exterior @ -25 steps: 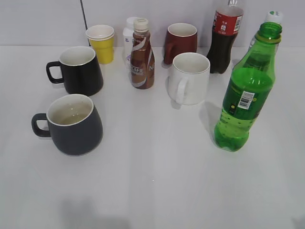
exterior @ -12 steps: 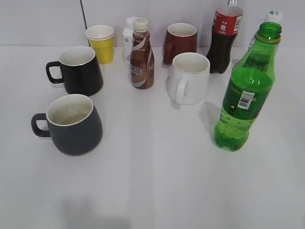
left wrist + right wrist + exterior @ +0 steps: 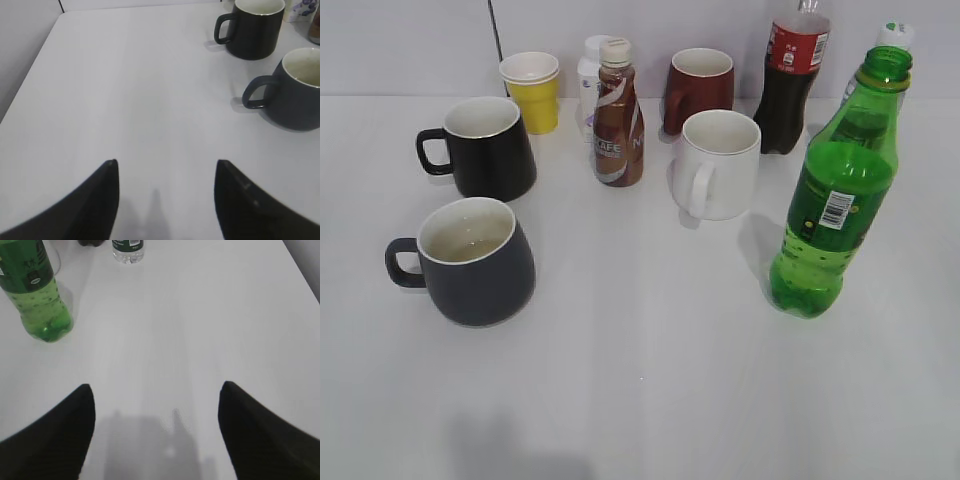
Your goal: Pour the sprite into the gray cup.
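Note:
The sprite (image 3: 828, 200), a tall green bottle with no cap, stands upright at the right of the table; its lower part shows at the top left of the right wrist view (image 3: 35, 295). The gray cup (image 3: 475, 262) stands at the front left, handle to the left, and shows at the right edge of the left wrist view (image 3: 295, 90). My left gripper (image 3: 165, 167) is open and empty over bare table, left of the gray cup. My right gripper (image 3: 156, 390) is open and empty, to the right of the sprite. Neither gripper shows in the exterior view.
A black mug (image 3: 490, 148), yellow paper cup (image 3: 533, 92), brown coffee bottle (image 3: 618, 115), white bottle (image 3: 588, 85), dark red mug (image 3: 700, 88), white mug (image 3: 717, 163), cola bottle (image 3: 792, 75) and a clear water bottle (image 3: 128, 250) stand toward the back. The white table's (image 3: 650, 380) left edge (image 3: 30, 75) is near the left gripper.

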